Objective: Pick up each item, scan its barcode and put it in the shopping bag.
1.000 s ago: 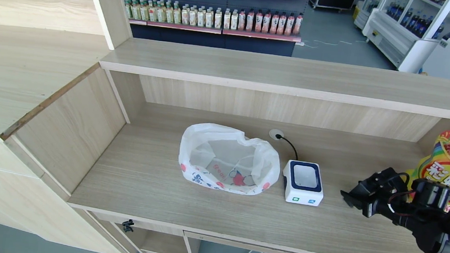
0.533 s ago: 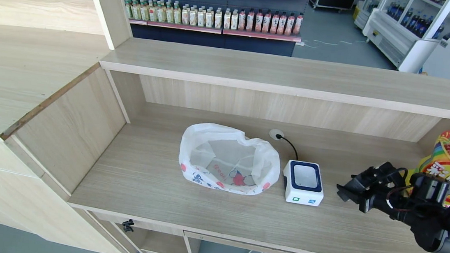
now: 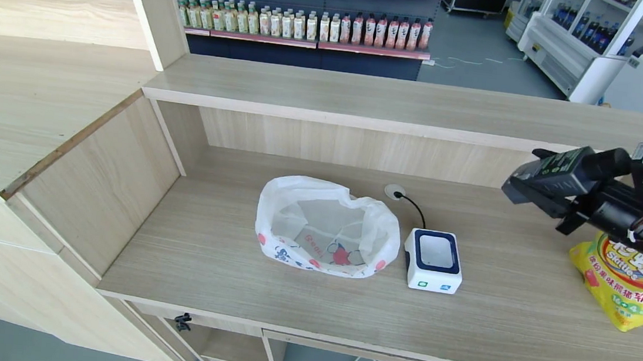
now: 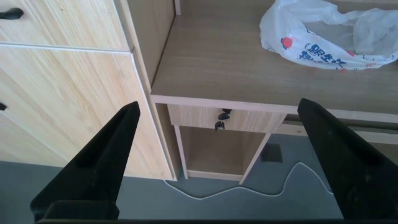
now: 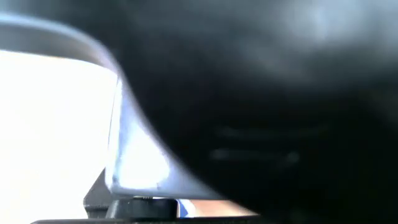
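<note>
Low before the front of the counter (image 3: 286,301), left gripper (image 4: 217,107) spread wide, empty, out of the way. Scanner (image 3: 433,261) just beside open shopping bag (image 3: 328,228), apparently for short transfers. Far right, candy pouch (image 3: 612,285) at the counter's end, right gripper (image 3: 514,190) aloft above it; it holds a dark object.

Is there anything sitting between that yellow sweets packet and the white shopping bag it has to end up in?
Only the scanner: it stands on the counter between the yellow packet and the shopping bag, close beside the bag. It is low, so a lifted packet would likely pass over it.
</note>
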Available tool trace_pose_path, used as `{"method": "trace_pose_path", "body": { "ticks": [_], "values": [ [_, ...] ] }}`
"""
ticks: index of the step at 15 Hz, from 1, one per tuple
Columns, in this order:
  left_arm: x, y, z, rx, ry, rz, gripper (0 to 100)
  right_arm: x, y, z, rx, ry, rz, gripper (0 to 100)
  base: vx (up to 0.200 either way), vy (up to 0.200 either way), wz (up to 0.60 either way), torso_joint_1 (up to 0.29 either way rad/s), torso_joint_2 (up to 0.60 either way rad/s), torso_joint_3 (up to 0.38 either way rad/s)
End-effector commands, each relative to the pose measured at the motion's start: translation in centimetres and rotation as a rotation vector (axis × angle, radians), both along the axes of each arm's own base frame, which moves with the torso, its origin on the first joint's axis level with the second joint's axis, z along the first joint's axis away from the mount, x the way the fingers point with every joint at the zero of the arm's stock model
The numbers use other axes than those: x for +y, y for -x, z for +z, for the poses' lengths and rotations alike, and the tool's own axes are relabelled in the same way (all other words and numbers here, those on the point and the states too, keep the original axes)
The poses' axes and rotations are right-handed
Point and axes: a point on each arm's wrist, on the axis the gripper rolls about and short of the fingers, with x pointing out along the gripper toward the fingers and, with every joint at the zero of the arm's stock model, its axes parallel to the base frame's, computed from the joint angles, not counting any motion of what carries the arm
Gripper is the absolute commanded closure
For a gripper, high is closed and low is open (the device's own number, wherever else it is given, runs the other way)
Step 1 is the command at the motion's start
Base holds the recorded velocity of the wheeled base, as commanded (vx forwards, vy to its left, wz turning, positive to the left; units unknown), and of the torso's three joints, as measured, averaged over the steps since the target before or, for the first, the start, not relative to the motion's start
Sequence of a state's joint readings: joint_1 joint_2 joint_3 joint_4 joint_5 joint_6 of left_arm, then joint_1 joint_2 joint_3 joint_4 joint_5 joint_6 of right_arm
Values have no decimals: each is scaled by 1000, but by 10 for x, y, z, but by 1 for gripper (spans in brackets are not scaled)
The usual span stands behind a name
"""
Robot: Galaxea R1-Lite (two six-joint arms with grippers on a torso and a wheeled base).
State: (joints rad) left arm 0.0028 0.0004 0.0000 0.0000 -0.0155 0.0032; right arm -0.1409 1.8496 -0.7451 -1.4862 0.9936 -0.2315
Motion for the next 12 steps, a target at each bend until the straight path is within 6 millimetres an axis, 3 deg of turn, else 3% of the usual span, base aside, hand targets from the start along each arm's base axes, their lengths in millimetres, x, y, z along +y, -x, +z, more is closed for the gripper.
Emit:
{"method": "trace_pose_path", "body": {
  "ticks": [1, 5, 12],
  "values": [
    [0, 0, 0, 0, 0, 0, 0, 42, 49, 77, -314, 67, 198, 100, 0, 0, 0, 0, 0, 0],
    [0, 0, 0, 0, 0, 0, 0, 91, 60, 102, -636, 198, 423, 100, 0, 0, 0, 0, 0, 0],
    [0, 0, 0, 0, 0, 0, 0, 181, 81, 89, -768, 129, 713, 100, 0, 0, 0, 0, 0, 0]
  ]
}}
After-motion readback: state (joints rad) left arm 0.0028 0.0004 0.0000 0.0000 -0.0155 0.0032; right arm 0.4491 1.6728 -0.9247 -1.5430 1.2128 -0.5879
